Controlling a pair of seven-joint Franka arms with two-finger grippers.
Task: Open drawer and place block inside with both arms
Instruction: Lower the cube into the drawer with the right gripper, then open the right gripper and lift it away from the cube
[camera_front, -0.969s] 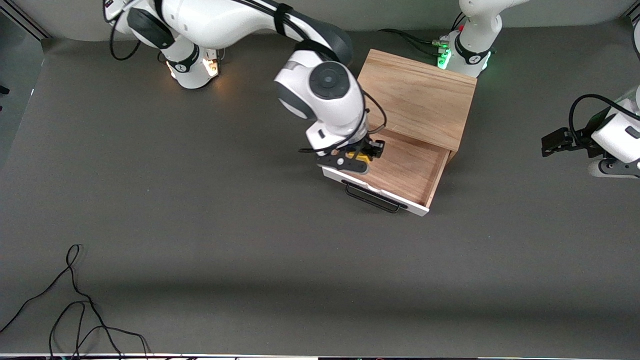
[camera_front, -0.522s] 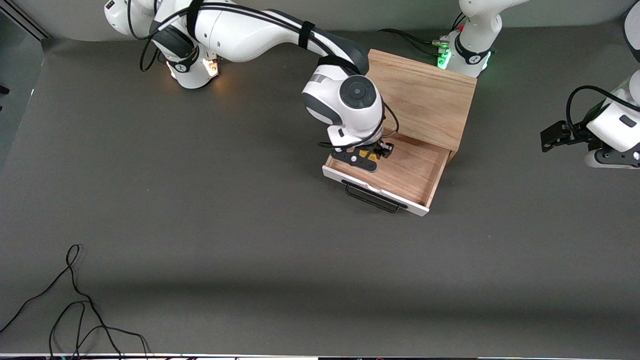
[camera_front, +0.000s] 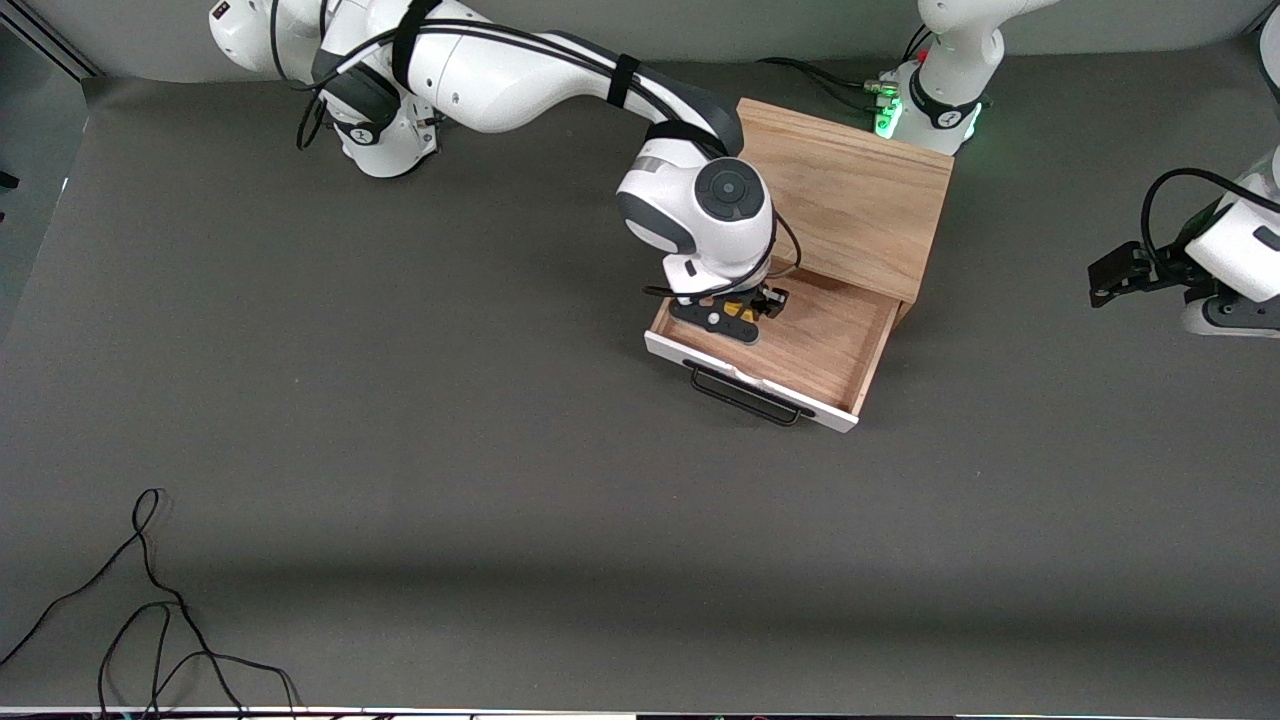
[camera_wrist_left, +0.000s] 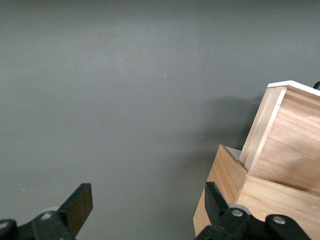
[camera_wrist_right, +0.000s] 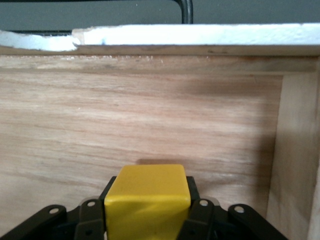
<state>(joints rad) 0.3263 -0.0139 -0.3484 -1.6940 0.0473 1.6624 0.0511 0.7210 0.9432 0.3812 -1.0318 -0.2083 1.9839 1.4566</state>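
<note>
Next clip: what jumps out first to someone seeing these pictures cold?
The right hand, low inside the pulled-out drawer of the wooden box, shut on the yellow block near the corner toward the right arm's end. The right wrist view shows the block just above the drawer's wood floor. The left hand waits open over bare table at the left arm's end.

Light: even and bright overhead, soft on the grey table (camera_front: 400, 420).
Shadows: broad dim band near the front camera; soft dark patch beside the wooden box (camera_wrist_left: 250, 200).
Glare: blown-out white on the drawer (camera_wrist_right: 200, 37) front.
Focus: block (camera_wrist_right: 147, 200) slightly soft up close.
</note>
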